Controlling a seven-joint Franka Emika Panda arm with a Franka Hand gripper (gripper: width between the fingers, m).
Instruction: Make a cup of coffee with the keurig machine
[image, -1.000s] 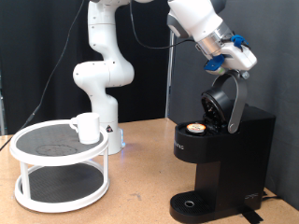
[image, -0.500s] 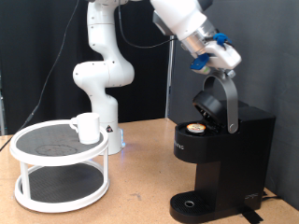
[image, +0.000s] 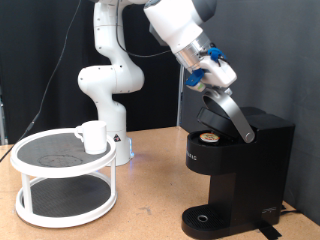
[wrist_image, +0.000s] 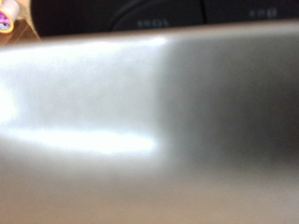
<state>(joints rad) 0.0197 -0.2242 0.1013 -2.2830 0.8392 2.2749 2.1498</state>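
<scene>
The keurig machine (image: 243, 170) stands black and boxy at the exterior view's right. Its hinged lid (image: 214, 112) is tilted partway down over the brew chamber, where a small pod with a tan top (image: 207, 137) sits. My gripper (image: 210, 80) presses against the upper end of the lid's silver handle (image: 233, 116). In the wrist view that silver handle (wrist_image: 112, 121) fills nearly the whole picture as a blur, with black machine parts (wrist_image: 187, 13) behind it. The cup (image: 93, 136), a white mug, stands on a round two-tier stand (image: 50, 160) at the left, far from the gripper.
The arm's white base column (image: 106, 80) rises behind the stand. The machine's round drip base (image: 205, 218) has nothing on it. The wooden tabletop (image: 150, 200) lies between the stand and the machine. A black curtain backs the scene.
My gripper has swung down and toward the exterior view's left, bringing the silver handle and the lid from nearly upright to partway down over the pod.
</scene>
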